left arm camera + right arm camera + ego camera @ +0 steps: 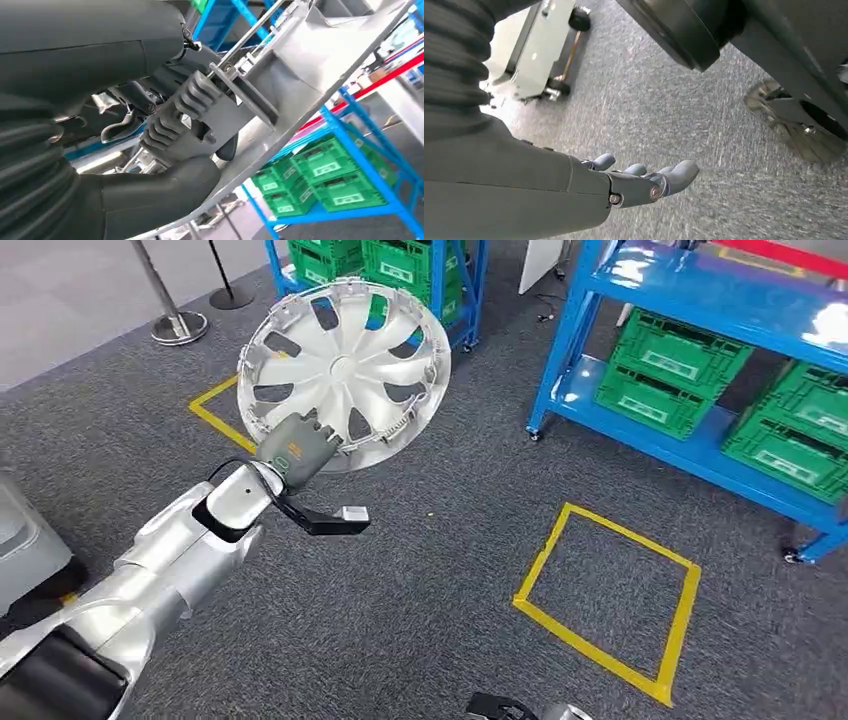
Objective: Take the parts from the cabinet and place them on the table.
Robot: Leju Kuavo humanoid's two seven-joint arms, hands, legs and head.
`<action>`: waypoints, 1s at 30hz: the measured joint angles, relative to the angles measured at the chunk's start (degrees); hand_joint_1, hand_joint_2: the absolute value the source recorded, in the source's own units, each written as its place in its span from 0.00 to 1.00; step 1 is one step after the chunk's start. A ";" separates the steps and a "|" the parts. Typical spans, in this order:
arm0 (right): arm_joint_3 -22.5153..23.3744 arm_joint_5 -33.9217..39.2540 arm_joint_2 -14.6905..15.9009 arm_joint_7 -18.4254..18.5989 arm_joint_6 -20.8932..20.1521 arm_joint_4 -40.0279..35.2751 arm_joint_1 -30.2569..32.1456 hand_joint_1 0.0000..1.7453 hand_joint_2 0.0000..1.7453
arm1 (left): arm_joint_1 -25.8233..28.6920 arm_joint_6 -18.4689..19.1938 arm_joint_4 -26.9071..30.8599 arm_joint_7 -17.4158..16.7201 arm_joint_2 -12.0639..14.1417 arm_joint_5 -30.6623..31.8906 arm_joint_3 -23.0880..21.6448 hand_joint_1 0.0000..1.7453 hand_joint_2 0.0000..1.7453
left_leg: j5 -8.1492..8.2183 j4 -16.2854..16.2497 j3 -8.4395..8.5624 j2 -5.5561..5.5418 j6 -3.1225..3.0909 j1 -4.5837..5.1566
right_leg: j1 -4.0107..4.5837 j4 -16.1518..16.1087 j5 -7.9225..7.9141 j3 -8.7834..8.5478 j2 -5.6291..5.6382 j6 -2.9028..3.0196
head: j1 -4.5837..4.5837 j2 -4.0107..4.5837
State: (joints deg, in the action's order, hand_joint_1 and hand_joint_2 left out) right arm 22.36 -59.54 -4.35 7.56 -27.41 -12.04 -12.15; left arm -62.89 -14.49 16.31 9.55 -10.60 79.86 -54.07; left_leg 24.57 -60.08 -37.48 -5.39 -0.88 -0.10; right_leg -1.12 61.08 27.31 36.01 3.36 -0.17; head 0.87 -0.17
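A silver wheel cover (345,365) with curved spokes is held up in the air over the grey carpet, its back toward me. My left hand (295,452) grips its lower rim. In the left wrist view the fingers (177,117) clamp the cover's rim (300,65) and its wire ring from behind. My right hand (644,182) hangs low above the carpet with its fingers spread and nothing in it.
Blue shelving (700,290) with green crates (675,370) stands at the right, and a second blue rack (400,270) with green crates at the back. Yellow tape squares (610,600) mark the carpet. A stanchion base (180,327) stands at the back left. A grey wheeled unit (531,50) stands nearby.
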 joint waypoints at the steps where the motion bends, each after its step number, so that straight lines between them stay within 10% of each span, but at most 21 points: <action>1: 0.00 -0.04 -0.02 0.04 0.00 0.00 0.01 0.00 1.00 | -0.12 -0.13 0.00 -0.02 -0.04 -0.04 0.00 1.00 1.00 | -0.11 -0.28 -0.51 -0.69 0.50 0.30 | 0.12 -0.77 0.34 -0.40 0.90 -0.22 | 0.00 0.00; 5: 0.00 -0.11 -0.26 -0.07 0.00 0.00 0.05 0.00 1.00 | -0.10 0.05 -0.02 -0.02 0.24 0.07 -0.22 1.00 1.00 | -0.78 0.43 -0.83 -2.44 2.05 0.08 | -0.08 -1.26 -0.32 -0.77 -1.59 0.87 | 0.00 0.00; 7: 0.00 -0.15 -0.28 -0.18 0.00 0.00 -0.10 0.00 1.00 | -0.18 0.42 0.00 -0.20 0.31 0.24 -0.46 1.00 1.00 | 1.76 -3.00 -2.49 3.05 2.35 0.27 | 0.08 -1.65 -0.49 -1.10 -2.57 1.61 | 0.31 0.00; 11: 0.00 -0.17 -0.26 -0.20 0.00 0.00 0.23 0.00 1.00 | -0.10 1.07 -0.02 -1.18 0.31 0.26 -1.03 1.00 1.00 | 6.85 -16.40 -8.61 4.91 3.04 -0.20 | 0.22 -1.61 -0.33 -1.11 -5.26 1.90 | 0.31 0.00; 14: 0.00 0.11 -0.26 -0.35 0.00 0.00 0.20 0.00 1.00 | -0.16 1.44 -0.04 -1.33 0.33 0.26 -1.22 1.00 1.00 | 1.39 -6.19 -2.81 6.32 2.86 -0.29 | 0.21 -1.52 -0.09 -1.31 -6.98 1.61 | 0.33 0.00; 16: 0.00 0.33 -0.22 -0.55 0.00 0.00 0.25 0.00 1.00 | -0.42 1.64 0.00 -1.84 -0.04 0.26 -1.27 1.00 1.00 | 0.99 0.19 0.74 9.94 2.28 0.76 | 0.90 -1.13 0.38 -1.21 -8.15 0.89 | 0.35 0.00; 20: 0.00 0.77 -0.13 -0.98 0.00 0.00 0.33 0.00 1.00 | -0.48 1.97 -0.13 -2.14 -0.35 0.50 -1.36 1.00 1.00 | 0.55 0.36 0.41 6.96 0.90 0.58 | 0.85 -1.49 0.76 -2.01 -10.71 -0.10 | 0.09 0.00; 23: 0.00 0.83 -0.15 -1.16 0.00 0.00 0.33 0.00 1.00 | -0.47 2.10 -0.26 -2.16 -0.68 0.50 -1.44 1.00 1.00 | 0.27 0.67 0.68 5.40 0.01 0.02 | 0.40 4.70 4.69 0.77 -5.08 -0.73 | -0.07 0.00; 26: 0.00 0.83 -0.02 -0.90 0.00 0.00 0.94 0.00 1.00 | -0.37 2.10 -0.31 -2.19 -1.14 0.57 -1.84 1.00 1.00 | 0.31 0.62 0.67 3.10 -0.11 0.14 | 0.48 16.91 8.61 7.24 -3.46 -0.71 | -0.07 0.00; 30: 0.09 1.03 0.07 -0.96 0.00 0.00 1.22 0.00 1.00 | -0.35 2.73 -0.37 -2.38 -1.66 0.72 -2.32 1.00 1.00 | 0.39 0.28 0.78 0.25 0.12 0.01 | 0.19 2.82 -0.34 1.59 -2.06 -0.27 | -0.07 0.00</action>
State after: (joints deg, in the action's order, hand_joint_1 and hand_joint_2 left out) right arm 22.45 -58.51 -4.28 6.60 -27.41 -12.04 -10.94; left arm -63.24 -11.76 15.93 7.17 -12.26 80.59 -56.39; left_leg 24.96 -59.80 -36.69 -5.14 -0.77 -0.09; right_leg -0.93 63.91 26.97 37.60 1.29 -0.44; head 0.81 -0.17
